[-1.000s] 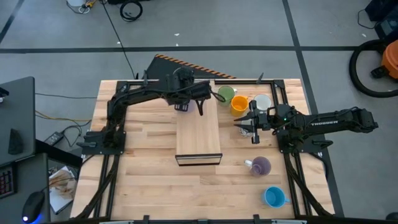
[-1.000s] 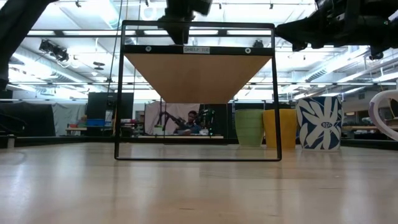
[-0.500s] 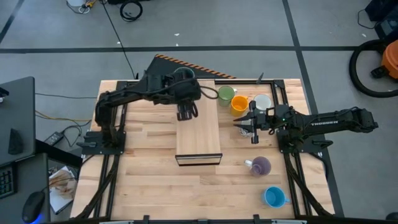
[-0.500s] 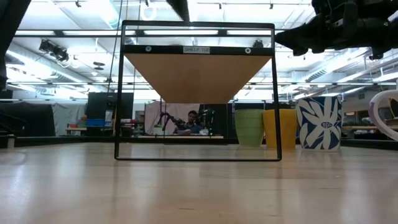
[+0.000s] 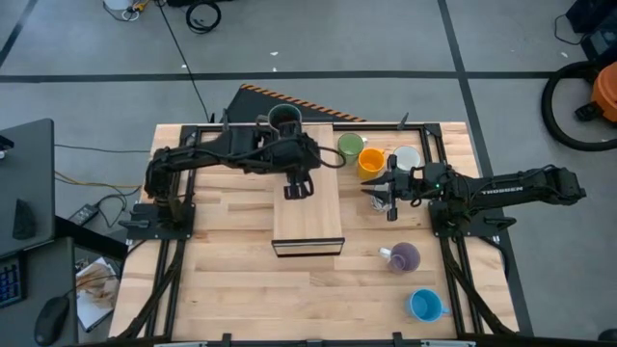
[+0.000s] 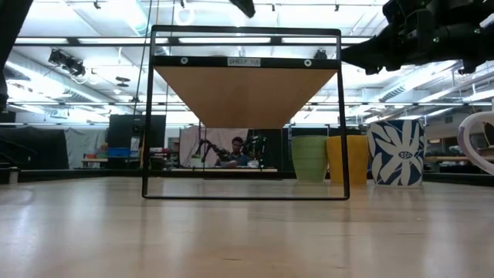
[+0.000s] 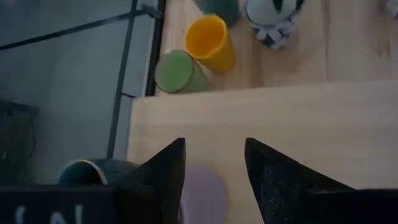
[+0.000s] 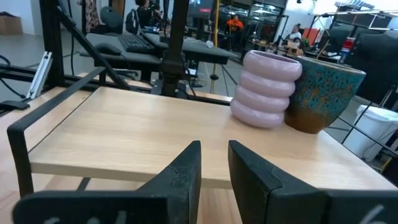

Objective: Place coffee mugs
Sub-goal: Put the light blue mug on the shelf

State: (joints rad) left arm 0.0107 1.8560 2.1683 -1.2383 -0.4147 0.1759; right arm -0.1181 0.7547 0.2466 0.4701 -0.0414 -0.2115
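Left wrist view: lilac mug beyond left fingers.

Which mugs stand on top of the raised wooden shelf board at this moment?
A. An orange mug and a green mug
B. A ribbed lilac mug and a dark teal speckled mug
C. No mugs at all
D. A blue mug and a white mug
B: the right wrist view shows the ribbed lilac mug and the dark teal speckled mug side by side on the wooden shelf board.
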